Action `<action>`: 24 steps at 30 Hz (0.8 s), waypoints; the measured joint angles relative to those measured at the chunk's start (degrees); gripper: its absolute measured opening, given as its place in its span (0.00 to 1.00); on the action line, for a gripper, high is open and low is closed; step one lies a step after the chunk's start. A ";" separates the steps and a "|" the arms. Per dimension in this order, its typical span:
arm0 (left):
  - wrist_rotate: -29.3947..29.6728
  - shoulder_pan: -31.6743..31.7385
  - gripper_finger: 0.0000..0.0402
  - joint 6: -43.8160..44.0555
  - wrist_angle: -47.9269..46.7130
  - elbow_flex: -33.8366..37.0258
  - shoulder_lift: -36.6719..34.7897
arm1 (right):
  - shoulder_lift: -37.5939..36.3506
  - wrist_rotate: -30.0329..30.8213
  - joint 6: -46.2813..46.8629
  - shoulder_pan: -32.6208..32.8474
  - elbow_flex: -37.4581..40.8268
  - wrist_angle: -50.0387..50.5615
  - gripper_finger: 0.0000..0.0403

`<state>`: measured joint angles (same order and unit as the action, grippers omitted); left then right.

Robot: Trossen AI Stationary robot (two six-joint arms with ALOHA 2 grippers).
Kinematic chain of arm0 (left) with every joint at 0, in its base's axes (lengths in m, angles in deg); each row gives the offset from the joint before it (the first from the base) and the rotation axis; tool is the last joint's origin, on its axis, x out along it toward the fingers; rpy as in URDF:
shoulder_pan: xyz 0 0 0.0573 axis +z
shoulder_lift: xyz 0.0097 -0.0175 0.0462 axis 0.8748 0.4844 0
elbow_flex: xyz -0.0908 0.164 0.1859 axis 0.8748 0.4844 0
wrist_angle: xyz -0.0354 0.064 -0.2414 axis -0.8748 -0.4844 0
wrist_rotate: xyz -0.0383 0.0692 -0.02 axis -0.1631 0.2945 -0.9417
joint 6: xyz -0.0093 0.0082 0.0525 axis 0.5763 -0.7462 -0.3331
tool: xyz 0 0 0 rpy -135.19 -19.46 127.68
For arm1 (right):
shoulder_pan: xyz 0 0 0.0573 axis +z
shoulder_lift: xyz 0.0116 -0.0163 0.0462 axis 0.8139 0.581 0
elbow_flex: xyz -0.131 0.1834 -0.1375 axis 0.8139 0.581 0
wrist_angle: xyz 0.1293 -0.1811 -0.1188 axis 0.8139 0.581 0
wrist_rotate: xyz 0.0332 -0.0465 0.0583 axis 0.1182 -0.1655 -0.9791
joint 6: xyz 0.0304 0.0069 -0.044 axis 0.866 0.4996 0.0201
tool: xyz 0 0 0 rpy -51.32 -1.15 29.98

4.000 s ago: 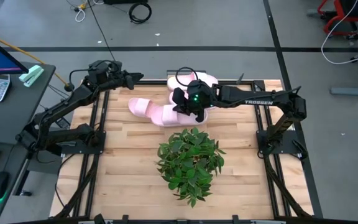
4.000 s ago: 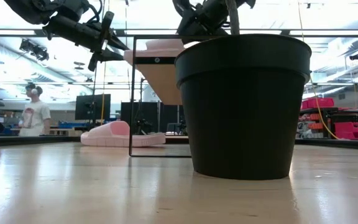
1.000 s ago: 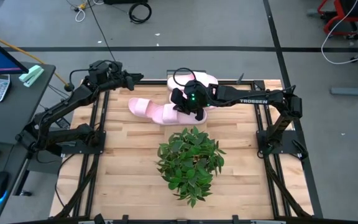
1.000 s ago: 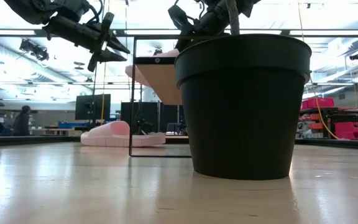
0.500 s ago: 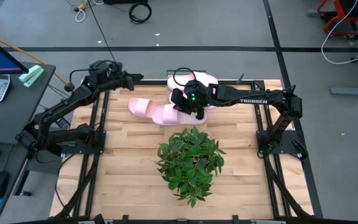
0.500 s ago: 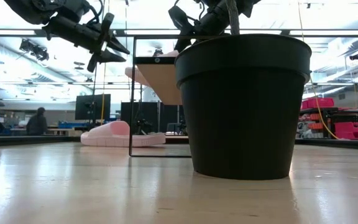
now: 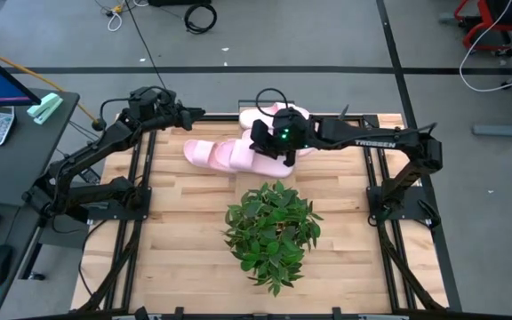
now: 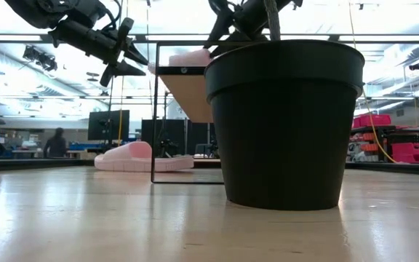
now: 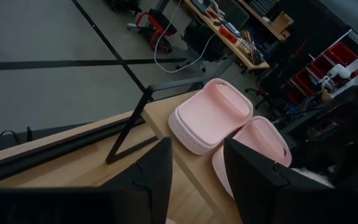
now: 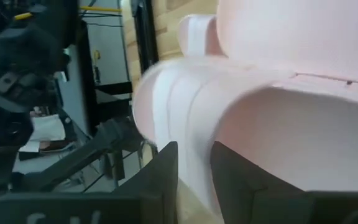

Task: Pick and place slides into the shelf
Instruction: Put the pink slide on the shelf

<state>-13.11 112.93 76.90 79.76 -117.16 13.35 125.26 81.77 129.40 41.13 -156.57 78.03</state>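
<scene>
The right gripper (image 7: pixel 274 153) is over the far middle of the worktop (image 7: pixel 185 231), and it is part open around the edge of a pink slide (image 7: pixel 260 160): in the right wrist view the foam edge of this slide (image 10: pixel 185 155) passes between the two dark fingers (image 10: pixel 160 180). Whether the slide is lifted or rests on something cannot be told from above.

The shelf (image 7: pixel 372 120) stands in the far middle of the worktop, with its long side going front to back. It lies beneath the right gripper. Two slides (image 9: pixel 211 115) lie on it already, side by side and touching, near its far end. So the move to come probably depends on free space on the plank on the near side of this pair, and the slide at the right gripper should go there with its length across the plank, like the others.

One more slide (image 7: pixel 204 153) lies flat on the worktop, to the left of the one at the right gripper and very close to it. It is nearer to the left arm.

The left gripper (image 7: pixel 189 113) hangs in the air to the left of the shelf's far end, open and holding nothing.

A potted plant (image 7: pixel 272 229) stands in the middle of the worktop, nearer than the slides. It is not between the right gripper and the shelf, but the right arm passes close to its leaves.
</scene>
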 joint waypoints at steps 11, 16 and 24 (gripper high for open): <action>0.02 0.00 0.36 -0.17 -0.18 0.00 0.00 | -0.25 -0.98 -2.30 0.57 -0.03 1.72 0.25; 0.02 0.00 0.37 -0.21 -0.17 0.01 0.00 | -0.02 0.03 -2.39 0.48 -0.03 3.31 0.25; 0.28 0.00 0.36 -0.35 -0.12 0.00 0.00 | 1.57 2.19 -2.78 0.94 0.03 3.06 0.32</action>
<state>-12.83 112.92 76.55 79.65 -117.16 13.35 126.82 83.97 126.63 42.08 -156.54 81.09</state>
